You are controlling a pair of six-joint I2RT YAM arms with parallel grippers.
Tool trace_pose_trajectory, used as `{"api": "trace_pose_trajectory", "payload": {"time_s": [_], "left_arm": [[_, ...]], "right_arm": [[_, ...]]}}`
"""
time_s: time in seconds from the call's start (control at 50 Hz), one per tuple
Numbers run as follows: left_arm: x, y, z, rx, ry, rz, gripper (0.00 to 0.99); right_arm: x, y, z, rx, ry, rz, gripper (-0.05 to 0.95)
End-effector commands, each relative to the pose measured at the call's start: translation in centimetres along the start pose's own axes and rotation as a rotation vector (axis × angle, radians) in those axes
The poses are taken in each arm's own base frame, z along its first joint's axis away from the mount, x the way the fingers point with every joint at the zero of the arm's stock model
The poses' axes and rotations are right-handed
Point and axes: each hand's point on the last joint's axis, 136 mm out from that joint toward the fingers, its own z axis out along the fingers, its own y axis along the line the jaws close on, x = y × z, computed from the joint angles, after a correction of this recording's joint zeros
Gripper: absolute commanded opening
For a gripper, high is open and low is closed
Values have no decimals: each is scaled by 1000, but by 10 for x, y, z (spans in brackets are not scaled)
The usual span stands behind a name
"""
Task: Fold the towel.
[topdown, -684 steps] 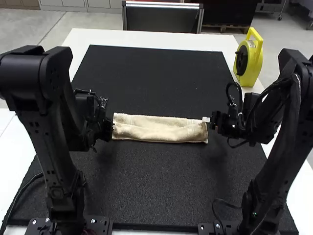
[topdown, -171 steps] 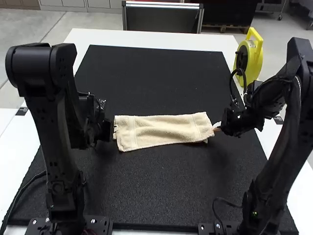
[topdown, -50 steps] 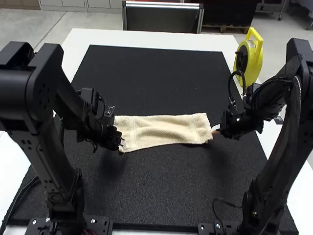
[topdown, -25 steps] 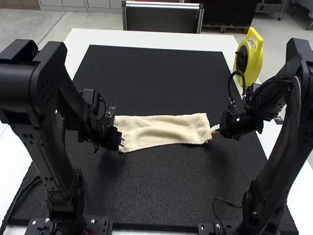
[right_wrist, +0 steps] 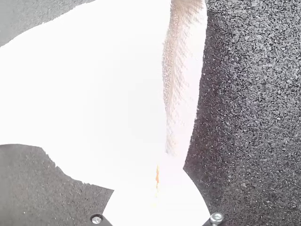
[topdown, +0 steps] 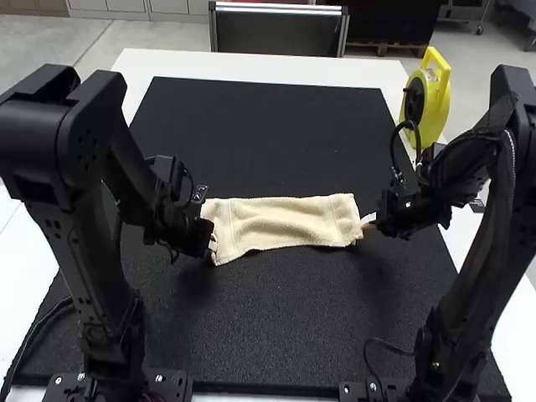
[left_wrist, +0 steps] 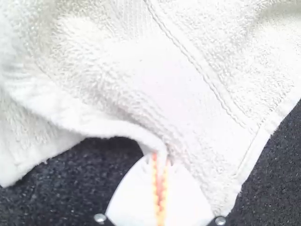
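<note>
- Well, the towel [topdown: 285, 222] lies across the middle of the black mat [topdown: 251, 126] as a long, narrow strip, running from one gripper to the other.
- Its cloth is pale cream, with shallow wrinkles along the middle; at the left arm's end it widens, and a corner points toward the robot's side of the table [topdown: 251, 65].
- At that end, the left gripper [topdown: 212, 243] sits low over the mat, touching the towel.
- Up close in its wrist view, the left gripper [left_wrist: 160, 160] is closed on a pinch of the towel's edge, the two white fingers pressed together with a thin ridge of cloth between their orange pads [left_wrist: 161, 188].
- From that pinch, a rolled fold of cloth curves away to one side, with dark mat beside it; a smooth woven band [left_wrist: 174, 94] with a stitched line crosses the towel nearby.
- At the other end, the right gripper [topdown: 371, 222] is also low, with its white fingers reaching to the towel's end.
- Its wrist view shows the right gripper [right_wrist: 157, 176] closed on the end of the towel; the cloth is too bright to make out its layers.
- Beyond the right arm, a yellow reel [topdown: 429, 105] with a handle stands at the table's edge.
</note>
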Motion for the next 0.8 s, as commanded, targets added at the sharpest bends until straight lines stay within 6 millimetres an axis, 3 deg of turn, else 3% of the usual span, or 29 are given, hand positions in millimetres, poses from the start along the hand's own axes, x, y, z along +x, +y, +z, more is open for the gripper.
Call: {"api": "trace_pose_trajectory", "payload": {"time_s": [0.0,0.26,0.58,0.78], "left_arm": [[13,-17,3,86,33,-18,28],[1,-15,-3,86,-5,-16,26],[-40,9,-28,13,-137,-13,26],[-45,19,-33,-15,-159,-5,26]], "right_arm": [[2,-3,-1,-16,-1,5,-20],[6,-4,-1,-18,8,-1,-20],[8,-5,-1,-16,9,1,-20],[10,-5,0,-17,12,2,-20]]}}
